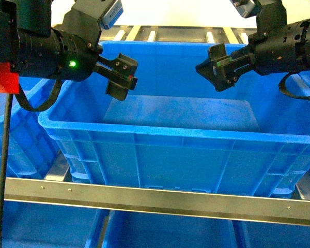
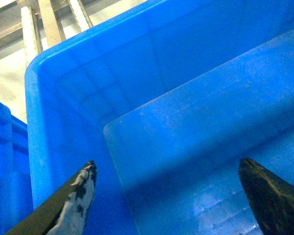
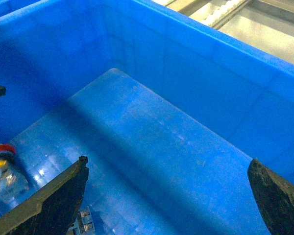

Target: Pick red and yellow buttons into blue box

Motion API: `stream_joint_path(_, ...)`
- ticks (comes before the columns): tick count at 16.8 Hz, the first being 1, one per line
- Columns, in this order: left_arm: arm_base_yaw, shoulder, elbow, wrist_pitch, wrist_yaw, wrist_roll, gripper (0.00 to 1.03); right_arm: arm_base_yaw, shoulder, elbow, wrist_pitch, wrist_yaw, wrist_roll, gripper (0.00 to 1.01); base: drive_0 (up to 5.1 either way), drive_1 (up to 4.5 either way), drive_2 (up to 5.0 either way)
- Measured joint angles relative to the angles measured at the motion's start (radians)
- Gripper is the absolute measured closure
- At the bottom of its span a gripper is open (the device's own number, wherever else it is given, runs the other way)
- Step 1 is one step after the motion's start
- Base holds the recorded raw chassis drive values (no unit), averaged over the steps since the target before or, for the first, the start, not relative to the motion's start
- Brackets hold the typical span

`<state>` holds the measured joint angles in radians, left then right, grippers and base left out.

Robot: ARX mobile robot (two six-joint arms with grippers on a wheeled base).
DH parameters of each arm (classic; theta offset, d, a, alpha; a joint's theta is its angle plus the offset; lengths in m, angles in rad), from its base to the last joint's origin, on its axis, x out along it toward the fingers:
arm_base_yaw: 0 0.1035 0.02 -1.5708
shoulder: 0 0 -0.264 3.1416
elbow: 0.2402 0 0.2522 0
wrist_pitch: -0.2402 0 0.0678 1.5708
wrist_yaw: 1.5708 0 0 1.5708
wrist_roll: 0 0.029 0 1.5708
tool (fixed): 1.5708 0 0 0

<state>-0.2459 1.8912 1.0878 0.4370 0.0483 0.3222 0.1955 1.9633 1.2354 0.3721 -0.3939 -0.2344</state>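
Hovering over the blue box (image 1: 160,139) with left pincer (image 1: 120,77) and right pincer (image 1: 217,70) both spread and empty, with the red-capped button (image 3: 1,151) half-hidden at the box floor's edge.

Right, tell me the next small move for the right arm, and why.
Probably draw the right tool away from the red button at the left edge of the right wrist view. It already lies on the floor of the blue box, with something yellow just under its cap. Both the right tool and the left tool hang open and empty above the box.
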Motion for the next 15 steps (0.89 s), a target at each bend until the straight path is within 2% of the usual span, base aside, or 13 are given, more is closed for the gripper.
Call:
stream_joint_path(1,0.0,0.0,0.0,0.0,0.0,0.0,0.05,0.0,0.0,0.0,0.0,0.0,0.0,0.03,0.0,0.0,0.0)
stream_joint_path(2,0.0,0.0,-0.001,0.016,-0.009,-0.004,0.05,0.0,0.0,0.0,0.0,0.0,0.0,0.03,0.0,0.0,0.0)
stream_joint_path(3,-0.007,0.008,-0.064,0.254,-0.138,-0.067,0.15,0.016,0.005,-0.035,0.169,0.116,0.028,0.08,0.0,0.0,0.0)
stream_joint_path(4,0.0,-0.038,-0.187,0.43,-0.236,-0.174,0.28,0.02,-0.026,-0.151,0.381,0.346,0.11,0.21,0.0,0.0,0.0)
stream_joint_path(5,0.039,-0.113,-0.333,0.557,-0.243,-0.249,0.42,0.002,-0.098,-0.323,0.539,0.512,0.167,0.36,0.0,0.0,0.0)
stream_joint_path(6,0.075,-0.187,-0.426,0.616,-0.24,-0.28,0.55,-0.03,-0.172,-0.441,0.626,0.55,0.193,0.49,0.0,0.0,0.0)
stream_joint_path(7,0.092,-0.259,-0.506,0.645,-0.227,-0.299,0.68,-0.056,-0.247,-0.533,0.675,0.55,0.209,0.61,0.0,0.0,0.0)
stream_joint_path(9,0.102,-0.356,-0.655,0.655,-0.177,-0.315,0.93,-0.067,-0.366,-0.706,0.708,0.514,0.217,0.87,0.0,0.0,0.0)
stream_joint_path(10,0.126,-0.413,-0.724,0.655,-0.168,-0.317,1.01,-0.084,-0.413,-0.788,0.714,0.501,0.216,1.0,0.0,0.0,0.0)
stream_joint_path(11,0.146,-0.447,-0.777,0.715,-0.161,-0.319,1.01,-0.1,-0.466,-0.848,0.719,0.494,0.218,0.99,0.0,0.0,0.0)
stream_joint_path(12,0.156,-0.473,-0.823,0.716,-0.151,-0.319,1.01,-0.108,-0.526,-0.896,0.721,0.484,0.219,0.99,0.0,0.0,0.0)
stream_joint_path(13,0.159,-0.513,-0.875,0.689,-0.135,-0.319,1.01,-0.114,-0.541,-0.948,0.798,0.474,0.219,0.99,0.0,0.0,0.0)
stream_joint_path(15,0.183,-0.651,-0.935,0.644,-0.115,-0.319,1.01,-0.132,-0.632,-1.056,0.736,0.456,0.219,0.99,0.0,0.0,0.0)
